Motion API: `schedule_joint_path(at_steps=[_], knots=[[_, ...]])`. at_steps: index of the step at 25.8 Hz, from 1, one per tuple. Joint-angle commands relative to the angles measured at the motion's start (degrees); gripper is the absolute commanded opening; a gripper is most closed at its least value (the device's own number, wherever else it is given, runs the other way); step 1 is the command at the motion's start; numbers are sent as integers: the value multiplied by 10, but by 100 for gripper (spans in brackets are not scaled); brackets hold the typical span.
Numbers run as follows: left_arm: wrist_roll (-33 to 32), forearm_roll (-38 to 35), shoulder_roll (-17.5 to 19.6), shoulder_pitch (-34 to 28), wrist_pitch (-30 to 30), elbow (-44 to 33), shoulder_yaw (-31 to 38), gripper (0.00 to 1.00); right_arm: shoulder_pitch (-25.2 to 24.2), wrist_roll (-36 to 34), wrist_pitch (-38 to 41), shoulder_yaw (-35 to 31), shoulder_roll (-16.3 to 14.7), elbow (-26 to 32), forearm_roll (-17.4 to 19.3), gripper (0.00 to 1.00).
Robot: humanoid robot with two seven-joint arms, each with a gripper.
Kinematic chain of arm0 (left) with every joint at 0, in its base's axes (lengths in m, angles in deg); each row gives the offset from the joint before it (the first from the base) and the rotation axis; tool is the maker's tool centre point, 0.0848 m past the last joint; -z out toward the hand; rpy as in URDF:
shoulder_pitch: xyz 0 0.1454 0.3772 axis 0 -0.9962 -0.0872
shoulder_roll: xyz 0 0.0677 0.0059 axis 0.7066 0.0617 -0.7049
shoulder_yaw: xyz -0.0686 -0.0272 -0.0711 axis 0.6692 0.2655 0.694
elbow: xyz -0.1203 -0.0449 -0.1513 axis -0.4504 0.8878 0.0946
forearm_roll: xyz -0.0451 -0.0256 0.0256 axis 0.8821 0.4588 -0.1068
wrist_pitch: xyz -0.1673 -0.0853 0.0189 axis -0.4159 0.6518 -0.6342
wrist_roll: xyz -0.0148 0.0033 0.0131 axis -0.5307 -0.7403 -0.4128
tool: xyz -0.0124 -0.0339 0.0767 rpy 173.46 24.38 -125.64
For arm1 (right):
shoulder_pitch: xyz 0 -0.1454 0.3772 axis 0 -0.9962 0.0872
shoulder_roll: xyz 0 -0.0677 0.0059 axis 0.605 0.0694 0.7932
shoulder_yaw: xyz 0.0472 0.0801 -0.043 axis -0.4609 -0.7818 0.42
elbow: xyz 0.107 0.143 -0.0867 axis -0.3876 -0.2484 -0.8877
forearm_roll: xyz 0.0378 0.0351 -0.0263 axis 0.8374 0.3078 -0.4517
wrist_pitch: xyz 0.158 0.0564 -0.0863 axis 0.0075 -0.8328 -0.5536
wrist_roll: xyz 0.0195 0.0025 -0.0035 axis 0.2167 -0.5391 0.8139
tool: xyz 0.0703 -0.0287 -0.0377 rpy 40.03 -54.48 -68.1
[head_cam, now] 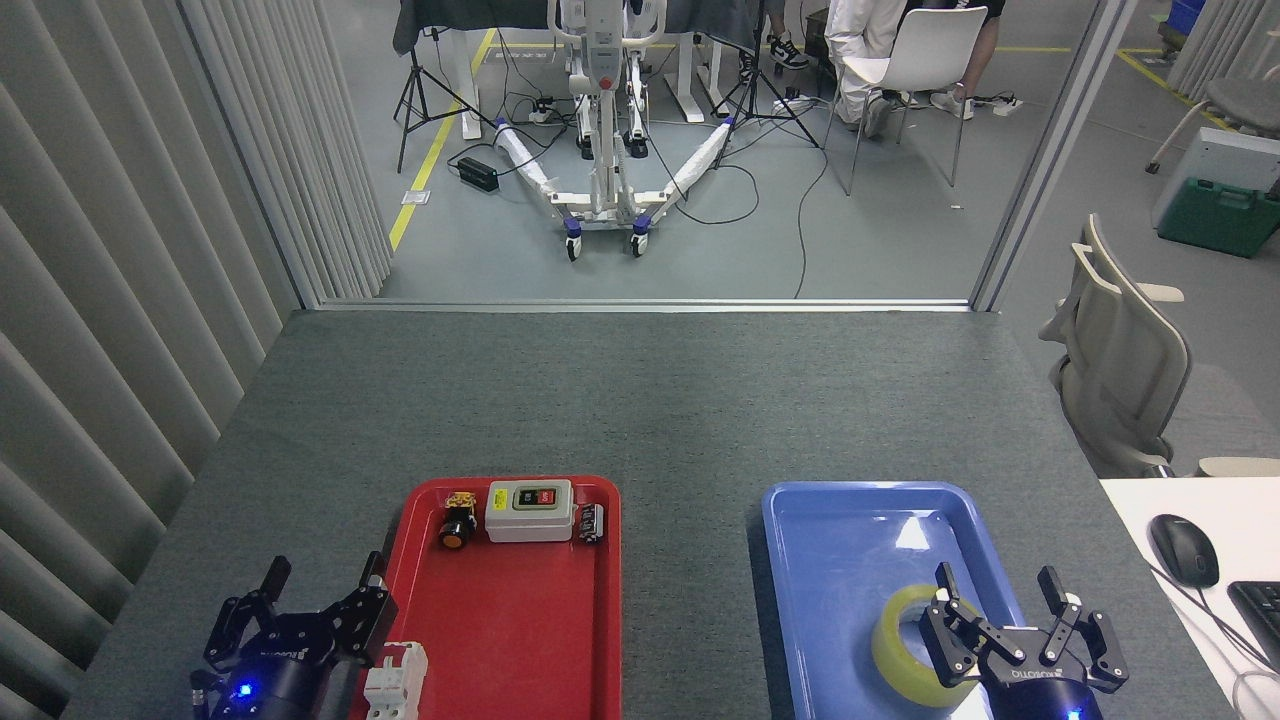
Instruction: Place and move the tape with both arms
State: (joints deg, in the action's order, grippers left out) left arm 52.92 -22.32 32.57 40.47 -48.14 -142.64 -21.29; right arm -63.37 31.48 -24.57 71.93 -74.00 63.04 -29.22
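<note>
Both grippers, left (322, 583) and right (995, 588), hover open; tape (905, 647) in blue tray (830, 540).

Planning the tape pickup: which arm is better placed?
Right. Its open tool sits beside the tape roll in the blue tray; the left tool is open too, but beyond the red tray.

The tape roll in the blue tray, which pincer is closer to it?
Right. The right pincer is open right at the tape roll, one finger over its right edge. The left pincer is across the red tray, far to the left.
</note>
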Motion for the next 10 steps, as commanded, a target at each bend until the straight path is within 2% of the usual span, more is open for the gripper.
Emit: schedule_joint_path(at_steps=[1,4,10], knots=[[-1,-1,2,3,4,-9,-1,100,-1,0,0,5,3,0,0,100],[2,-1,10,11,9,-37,-2,100,-4,-1,1,5,5,1,-1,100],[0,-1,2,57,8,-11,-33,100,-5,-1,3,5,6,1,0,100]])
